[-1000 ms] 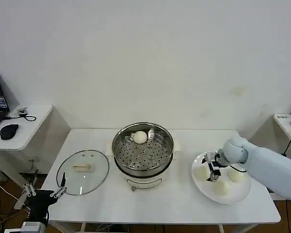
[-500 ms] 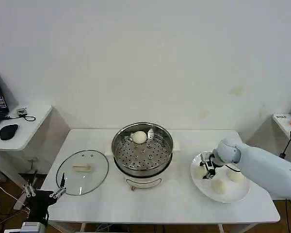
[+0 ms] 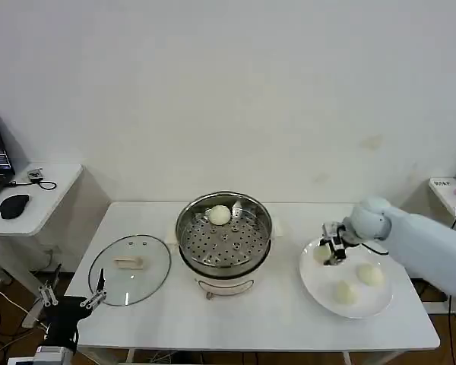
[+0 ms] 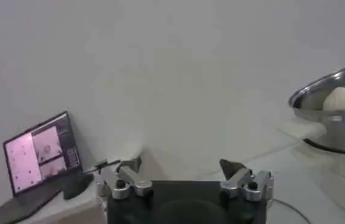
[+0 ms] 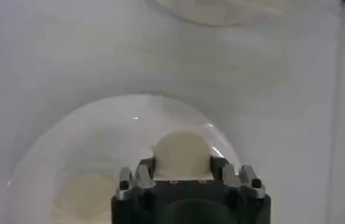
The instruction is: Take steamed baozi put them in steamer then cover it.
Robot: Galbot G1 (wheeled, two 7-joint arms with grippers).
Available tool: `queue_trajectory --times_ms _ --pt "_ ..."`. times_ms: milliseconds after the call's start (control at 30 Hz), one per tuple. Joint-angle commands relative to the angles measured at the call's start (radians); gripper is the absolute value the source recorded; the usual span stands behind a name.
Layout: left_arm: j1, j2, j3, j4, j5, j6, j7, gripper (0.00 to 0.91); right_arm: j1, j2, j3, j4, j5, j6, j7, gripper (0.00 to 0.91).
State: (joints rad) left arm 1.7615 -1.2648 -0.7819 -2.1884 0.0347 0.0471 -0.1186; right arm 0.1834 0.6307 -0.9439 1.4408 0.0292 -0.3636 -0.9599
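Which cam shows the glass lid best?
Head view: the cover lies whole and flat on the table, to the left of the steamer. The left wrist view catches the steamer's rim, and only a bit of the lid's edge; the right wrist view faces the plate.

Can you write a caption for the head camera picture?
Right gripper grasps a baozi just above the plate; one bun sits in the steamer.

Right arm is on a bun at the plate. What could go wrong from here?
1. The right gripper fingers straddle a baozi near the plate rim; a soft bun could slip or squash.
2. Carrying it over, it may clip the steamer rim.
3. One bun already sits on the tray; dropping onto it stacks them.
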Motion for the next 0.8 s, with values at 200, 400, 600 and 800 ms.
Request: queue_trajectory --times_ms 200,400,600,800 --pt "-0.013 0.013 0.007 0.006 0.000 0.002 0.001 0.907 0.399 0.091 -0.140 0.053 0.236 -0.125 0.010 0.625" --pt "-0.013 0.018 0.000 0.006 -0.005 0.000 0.001 0.907 0.510 0.253 -0.205 0.030 0.361 -0.197 0.036 0.635" --pt "-0.012 0.017 -0.019 0.003 -0.011 -0.001 0.001 0.907 0.487 0.451 -0.204 0.002 0.505 -0.282 0.075 0.635" --pt "-0.003 0.019 -0.040 -0.014 -0.023 -0.001 0.002 0.907 0.387 0.624 -0.202 -0.116 0.525 -0.302 0.097 0.635"
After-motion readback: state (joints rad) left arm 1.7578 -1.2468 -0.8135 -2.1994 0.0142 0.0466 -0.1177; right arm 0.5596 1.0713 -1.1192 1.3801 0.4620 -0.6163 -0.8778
